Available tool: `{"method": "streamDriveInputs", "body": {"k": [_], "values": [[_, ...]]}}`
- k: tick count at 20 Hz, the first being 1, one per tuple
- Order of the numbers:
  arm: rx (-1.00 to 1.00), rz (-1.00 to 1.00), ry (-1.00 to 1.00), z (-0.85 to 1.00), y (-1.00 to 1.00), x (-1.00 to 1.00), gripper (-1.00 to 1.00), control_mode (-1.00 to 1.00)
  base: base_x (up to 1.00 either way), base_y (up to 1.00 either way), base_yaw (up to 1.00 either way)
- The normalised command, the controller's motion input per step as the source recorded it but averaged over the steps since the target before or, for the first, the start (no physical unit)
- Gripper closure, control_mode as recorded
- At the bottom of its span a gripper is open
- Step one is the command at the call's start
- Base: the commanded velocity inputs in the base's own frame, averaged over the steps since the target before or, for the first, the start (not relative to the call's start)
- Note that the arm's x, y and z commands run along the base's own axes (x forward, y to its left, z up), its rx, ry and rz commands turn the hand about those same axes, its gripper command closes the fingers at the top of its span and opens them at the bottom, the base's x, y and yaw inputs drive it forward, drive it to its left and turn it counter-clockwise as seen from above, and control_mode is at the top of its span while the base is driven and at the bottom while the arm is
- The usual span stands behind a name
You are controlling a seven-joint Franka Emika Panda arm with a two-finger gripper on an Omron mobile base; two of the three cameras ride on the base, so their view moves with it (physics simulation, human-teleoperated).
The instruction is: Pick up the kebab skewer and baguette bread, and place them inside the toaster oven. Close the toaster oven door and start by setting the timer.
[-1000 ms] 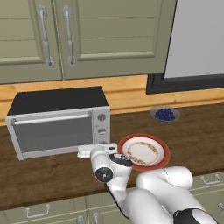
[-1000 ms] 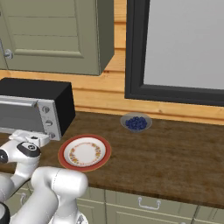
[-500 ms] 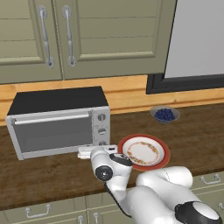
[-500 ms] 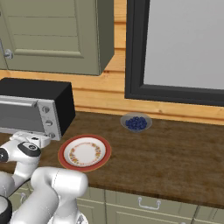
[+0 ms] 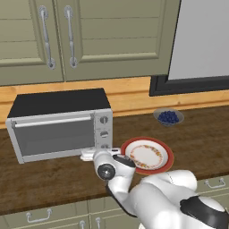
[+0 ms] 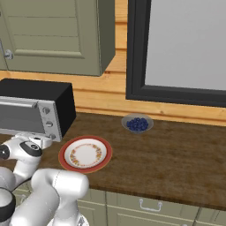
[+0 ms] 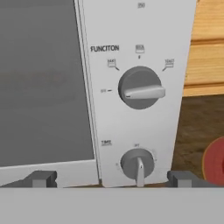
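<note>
**White arm, dark joints**

The glossy white robot arm is built of rounded, bulbous segments; a black band rings the big joint at lower right; a round dark grey cap with a pale centre marks the wrist; two small dark grey square fingertips end the hand.

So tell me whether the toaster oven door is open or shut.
Shut: the toaster oven door stands upright, flush with the knob panel, its handle on top.

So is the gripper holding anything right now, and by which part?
Nothing is held. The gripper is open, its fingertips either side of the toaster oven's bottom knob, not touching it.
</note>
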Motion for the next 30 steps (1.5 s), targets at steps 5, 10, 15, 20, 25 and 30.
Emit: {"method": "streamDriveInputs", "body": {"k": [5,10,15,20,25,30], "values": [[0.0,0.0,0.05,-0.09,-0.15,0.3,-1.0,-1.0,0.0,0.0,0.0],[0.0,0.0,0.0,-0.31,-0.1,0.09,-1.0,-1.0,0.0,0.0,0.0],[0.0,0.0,0.0,-0.19,-0.11,0.13,-1.0,-1.0,0.0,0.0,0.0],[0.0,0.0,0.0,0.0,-0.12,0.21,-1.0,-1.0,0.0,0.0,0.0],[0.0,0.0,0.0,0.0,-0.01,0.05,-1.0,-1.0,0.0,0.0,0.0],[0.0,0.0,0.0,0.0,0.0,0.0,-1.0,-1.0,0.0,0.0,0.0]]}}
